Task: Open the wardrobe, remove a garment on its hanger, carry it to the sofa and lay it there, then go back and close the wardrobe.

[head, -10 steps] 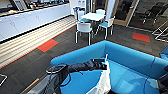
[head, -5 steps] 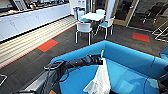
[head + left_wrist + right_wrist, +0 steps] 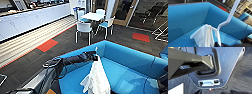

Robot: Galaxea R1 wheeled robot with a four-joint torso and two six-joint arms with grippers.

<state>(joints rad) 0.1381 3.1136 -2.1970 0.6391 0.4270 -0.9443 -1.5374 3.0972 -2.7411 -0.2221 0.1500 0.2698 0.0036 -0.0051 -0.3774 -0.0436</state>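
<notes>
My left arm reaches out over the bright blue sofa [image 3: 130,60]. The left gripper [image 3: 94,57] is shut on the thin white hanger [image 3: 96,50], whose hook points upward. The white garment [image 3: 97,77] hangs bunched from it, just above the sofa seat near the inner corner. In the left wrist view the hanger [image 3: 230,15] runs diagonally, with the garment [image 3: 203,36] draped over its lower arm and the sofa [image 3: 184,18] back behind. The right wrist view faces my own base shell and dark carpet. The wardrobe is out of view.
A white table [image 3: 90,17] with white, blue-seated chairs [image 3: 83,27] stands beyond the sofa. White cabinets [image 3: 32,20] line the left wall. Orange tiles [image 3: 47,45] break the dark carpet. Glass doors [image 3: 140,12] are at the back right, and another blue seat [image 3: 165,53] shows at the right edge.
My left arm has stretched further over the sofa seat, and the white garment now hangs in full view below the gripper.
</notes>
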